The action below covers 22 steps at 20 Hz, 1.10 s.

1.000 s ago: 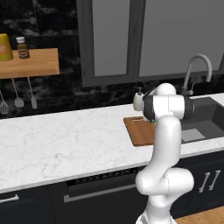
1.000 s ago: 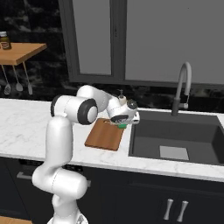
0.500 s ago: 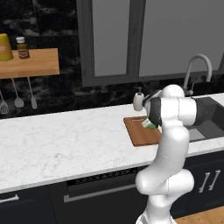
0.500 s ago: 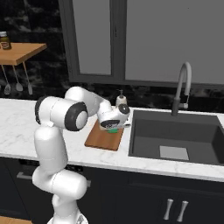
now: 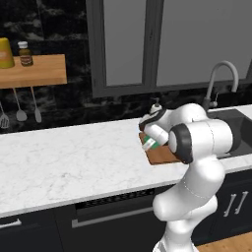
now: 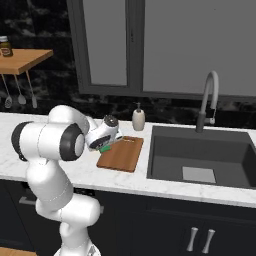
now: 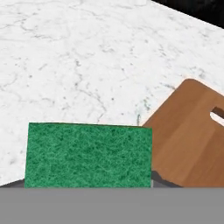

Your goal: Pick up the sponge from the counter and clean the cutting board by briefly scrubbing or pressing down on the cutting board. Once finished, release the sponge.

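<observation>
1. I see the sponge clamped in the gripper, green face toward the hand camera, its long side running across the jaws. In the right base view it shows as a small green patch under the white hand.

2. The fingers are drawn together on the sponge; I cannot see the fingertips themselves behind it, but it fills the space where they would stand.

3. The cutting board lies flat on the counter, just beside the sink, its long axis running from the counter's front edge toward the back wall. The handle slot sits at the far end.

4. The relation that counts: the sponge hangs at the board's edge on the side away from the sink, partly over bare marble. In the hand view the board lies to one side of the sponge, not under it.

5. My judgement: I need to carry the sponge sideways away from the sink, off the board and over the bare counter. Pressing here would likely land half on marble.

6. A soap bottle stands near the board's far end, apart from the hand.
</observation>
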Motion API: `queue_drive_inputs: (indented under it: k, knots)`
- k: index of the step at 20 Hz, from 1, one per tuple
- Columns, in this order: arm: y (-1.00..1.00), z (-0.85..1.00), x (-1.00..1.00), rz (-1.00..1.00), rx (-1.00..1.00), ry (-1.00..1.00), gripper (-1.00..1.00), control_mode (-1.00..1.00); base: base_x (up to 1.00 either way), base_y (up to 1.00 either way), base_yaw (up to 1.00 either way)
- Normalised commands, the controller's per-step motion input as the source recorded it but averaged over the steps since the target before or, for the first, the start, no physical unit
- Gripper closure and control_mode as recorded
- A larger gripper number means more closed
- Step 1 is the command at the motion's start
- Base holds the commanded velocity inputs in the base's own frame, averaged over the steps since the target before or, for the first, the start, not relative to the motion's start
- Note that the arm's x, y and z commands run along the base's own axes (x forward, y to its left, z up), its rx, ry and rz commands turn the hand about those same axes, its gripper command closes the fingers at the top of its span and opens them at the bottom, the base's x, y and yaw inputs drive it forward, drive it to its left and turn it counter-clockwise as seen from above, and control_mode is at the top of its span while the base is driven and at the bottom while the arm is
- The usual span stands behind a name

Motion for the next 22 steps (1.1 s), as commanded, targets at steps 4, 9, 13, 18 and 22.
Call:
queue_drive_inputs:
  k: [4,9,13,18,22]
  knots:
    - [1.0,-0.02,0.02,0.27,-0.04,0.1,1.0,-1.0,0.0,0.0,0.0]
    - [0.88,-0.39,0.01,0.16,0.0,0.1,1.0,-1.0,0.0,0.0,0.0]
    - [0.62,-0.53,0.12,0.18,0.0,0.11,-1.0,-1.0,0.0,0.0,0.0]
    - [0.05,-0.1,-0.01,0.05,0.0,0.01,-1.0,-1.0,0.0,0.0,0.0]
    - [-0.01,0.0,-0.04,0.04,0.0,0.0,-1.0,-1.0,0.0,0.0,0.0]
